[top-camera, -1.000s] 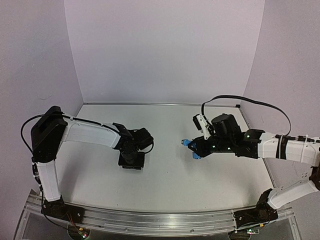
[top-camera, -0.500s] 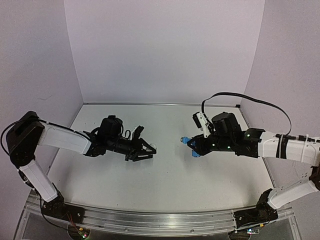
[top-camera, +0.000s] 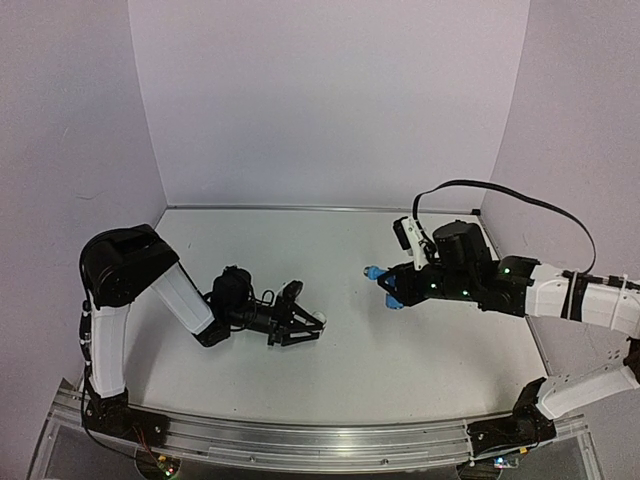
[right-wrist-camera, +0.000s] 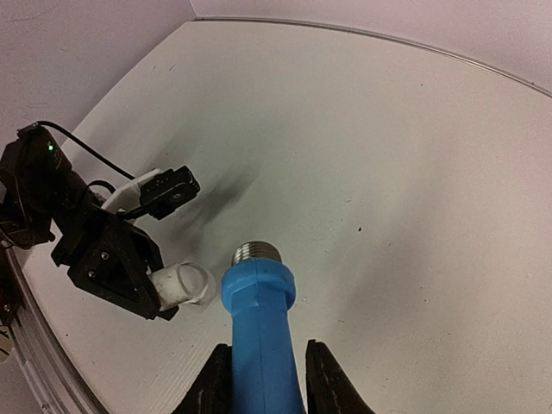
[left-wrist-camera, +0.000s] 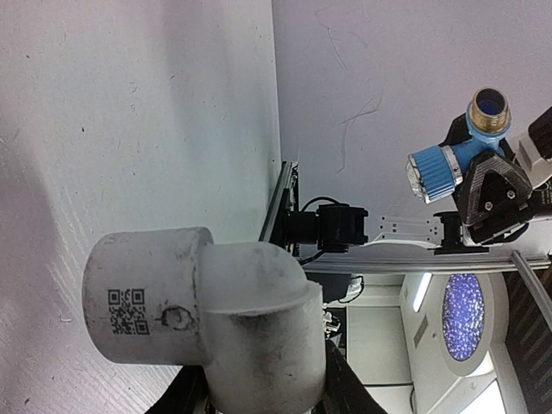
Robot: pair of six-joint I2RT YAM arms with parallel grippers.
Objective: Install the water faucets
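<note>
My left gripper point(top-camera: 303, 327) is shut on a white elbow pipe fitting point(top-camera: 318, 320) and holds it out level, pointing right. In the left wrist view the fitting point(left-wrist-camera: 216, 319), with a QR code on one branch, fills the space between the jaws. My right gripper point(top-camera: 398, 287) is shut on the bright-blue tap point(top-camera: 377, 272) and points left, a gap away from the fitting. In the right wrist view the tap point(right-wrist-camera: 259, 319) stands between the jaws, with its silvery threaded end point(right-wrist-camera: 256, 252) pointing away. The fitting's open mouth point(right-wrist-camera: 183, 285) lies just left of it.
The grey table point(top-camera: 350, 370) has a white back wall and side walls. A metal rail point(top-camera: 320, 440) runs along the near edge with both arm bases. A black cable point(top-camera: 500, 195) loops above the right arm. The left arm's elbow point(top-camera: 130, 265) rises at the left.
My left arm has lifted from a downward pose on the table and turned level. It has carried the white fitting right and nearer, toward the tap. My right gripper shifted slightly right.
</note>
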